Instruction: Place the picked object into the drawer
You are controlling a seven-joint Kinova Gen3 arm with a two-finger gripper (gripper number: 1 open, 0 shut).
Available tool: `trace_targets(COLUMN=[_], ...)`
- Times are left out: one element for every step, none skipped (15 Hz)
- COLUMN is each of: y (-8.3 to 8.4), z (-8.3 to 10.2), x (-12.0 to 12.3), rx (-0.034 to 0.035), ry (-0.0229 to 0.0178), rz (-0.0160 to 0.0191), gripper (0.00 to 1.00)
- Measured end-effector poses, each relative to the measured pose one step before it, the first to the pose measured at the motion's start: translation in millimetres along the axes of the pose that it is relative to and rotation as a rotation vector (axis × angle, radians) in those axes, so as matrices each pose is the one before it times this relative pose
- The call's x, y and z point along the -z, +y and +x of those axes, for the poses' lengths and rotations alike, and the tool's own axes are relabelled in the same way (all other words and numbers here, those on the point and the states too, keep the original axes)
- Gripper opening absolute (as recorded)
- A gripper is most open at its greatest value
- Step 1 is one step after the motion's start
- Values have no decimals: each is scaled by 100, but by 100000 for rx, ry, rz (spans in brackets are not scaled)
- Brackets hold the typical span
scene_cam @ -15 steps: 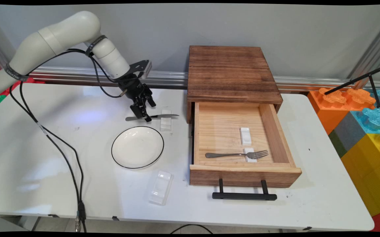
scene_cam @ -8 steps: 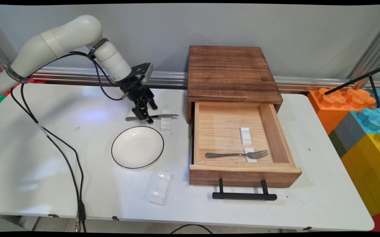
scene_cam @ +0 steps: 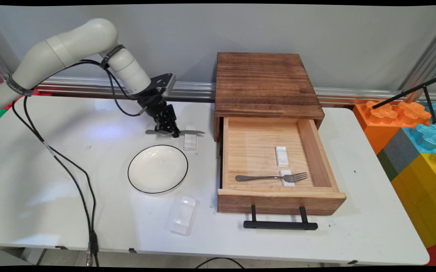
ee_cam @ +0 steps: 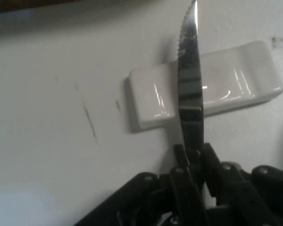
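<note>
Gripper (scene_cam: 173,131) is clamping the knife (scene_cam: 191,132) mid-handle, blade bridging the white rest (scene_cam: 190,141) so it's sitting clear of the counter (scene_cam: 89,181).

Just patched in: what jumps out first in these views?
The gripper is shut on a table knife whose blade lies across a small white rest, just behind the black-rimmed plate. To the right, the wooden drawer stands open with a fork inside.
</note>
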Motion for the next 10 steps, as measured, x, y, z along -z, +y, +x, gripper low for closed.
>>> trace_targets(y=[8, -2, -26, -41, -46, -37, -37, -25, -8, 20], z=[26, 6, 0, 23, 25, 20, 44, 50, 6, 21], x=[90, 158, 216, 221, 260, 285, 362, 471, 376, 624], rx=[-220, -187, -177, -167, -133, -30, -49, 34, 132, 314], ry=[-28, -65, 16, -18, 52, 46, 23, -6, -16, -20], rz=[9, 62, 201, 128, 197, 156, 182, 156, 174, 216], gripper=[0, 0, 0, 0, 0, 0, 0, 0, 0, 0])
